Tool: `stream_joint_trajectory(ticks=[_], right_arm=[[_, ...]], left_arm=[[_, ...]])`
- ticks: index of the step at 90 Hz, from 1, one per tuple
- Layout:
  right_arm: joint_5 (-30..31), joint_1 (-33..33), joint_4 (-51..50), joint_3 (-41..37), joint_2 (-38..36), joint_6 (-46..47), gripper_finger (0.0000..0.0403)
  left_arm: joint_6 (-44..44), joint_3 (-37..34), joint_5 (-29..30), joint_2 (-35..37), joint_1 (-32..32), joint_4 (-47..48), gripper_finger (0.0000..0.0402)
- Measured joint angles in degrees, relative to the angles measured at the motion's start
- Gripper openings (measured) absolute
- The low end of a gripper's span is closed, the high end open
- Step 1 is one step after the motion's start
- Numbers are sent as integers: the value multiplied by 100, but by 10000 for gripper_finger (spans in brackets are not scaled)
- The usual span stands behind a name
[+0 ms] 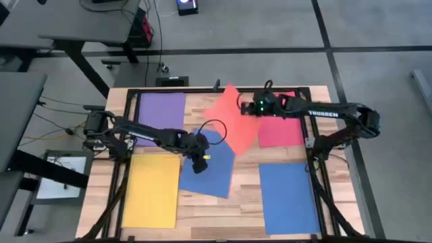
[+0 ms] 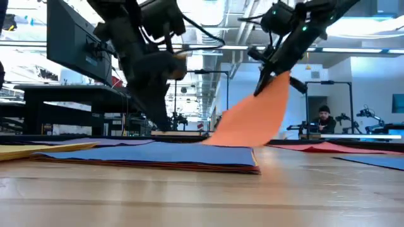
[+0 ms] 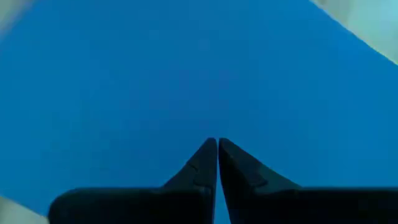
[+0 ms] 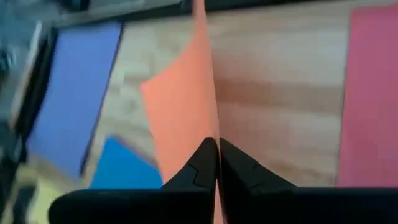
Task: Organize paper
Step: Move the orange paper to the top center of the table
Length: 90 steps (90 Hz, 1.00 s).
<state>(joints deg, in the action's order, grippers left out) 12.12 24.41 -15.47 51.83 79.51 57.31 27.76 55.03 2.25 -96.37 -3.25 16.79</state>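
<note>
Coloured paper sheets lie flat on the wooden table: purple (image 1: 162, 109) at the far left, yellow (image 1: 152, 190) at the near left, pink-red (image 1: 282, 131) at the far right, blue (image 1: 289, 199) at the near right. A tilted blue sheet (image 1: 210, 169) in the middle tops a thin stack (image 2: 189, 161). My left gripper (image 1: 199, 159) stands shut just above this blue sheet (image 3: 186, 74). A salmon-orange sheet (image 1: 233, 121) rises slanting from the table, with my right gripper (image 1: 247, 106) shut on its raised edge. My left gripper points down, and its shut fingertips (image 3: 208, 149) hover above the tilted blue sheet. The sheet lies flat on the stack. My right gripper pinches the salmon-orange sheet's raised far-right edge (image 4: 208, 134) between its two fingers, one layer, coming from the table's right. The sheet hangs slanting below the fingers, its lower end (image 2: 218, 140) down at the table.
A black frame (image 1: 131, 94) runs along the table's sides. Bare wood (image 1: 236, 202) shows between the yellow sheet and the near-right blue sheet. In the room beyond the table there are desks and a seated person (image 2: 323, 120).
</note>
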Motion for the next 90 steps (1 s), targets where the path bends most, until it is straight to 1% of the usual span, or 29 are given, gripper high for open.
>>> stream_joint_trajectory(ticks=[6, 16, 26, 32, 39, 47, 62, 67, 72, 82, 90], right_arm=[[149, 4, 376, 0, 164, 115, 0], [155, -133, 1010, 0, 459, 205, 0], [148, -290, 1142, 0, 695, 396, 0], [66, -308, 1163, 0, 778, 70, 0], [-277, -235, 1100, 0, 798, -654, 0], [-835, -87, 1061, 0, 795, -1728, 0], [-1947, 320, 852, 0, 795, -4150, 0], [-2082, 449, 791, 0, 793, -4934, 0], [-2093, 593, 813, 0, 793, -5717, 0], [-2147, 852, 1057, 45, 839, -7251, 0], [-2505, 1032, 1278, 162, 1024, -8260, 0]], left_arm=[[325, 2, 2, -183, -137, -322, 0], [880, 6, 2, -614, -336, -903, 0], [1449, 85, 17, -1002, -508, -1360, 0], [1709, 141, 6, -1195, -623, -1576, 0], [1861, 235, -26, -1321, -767, -1661, 0], [1785, 311, -45, -1349, -882, -1687, 0], [1470, 347, -67, -1260, -863, -1599, 0], [1390, 343, -80, -1186, -826, -1555, 0], [1324, 334, -100, -1114, -775, -1503, 0], [1198, 332, -98, -953, -677, -1475, 0], [1118, 336, -99, -866, -619, -1460, 0]])
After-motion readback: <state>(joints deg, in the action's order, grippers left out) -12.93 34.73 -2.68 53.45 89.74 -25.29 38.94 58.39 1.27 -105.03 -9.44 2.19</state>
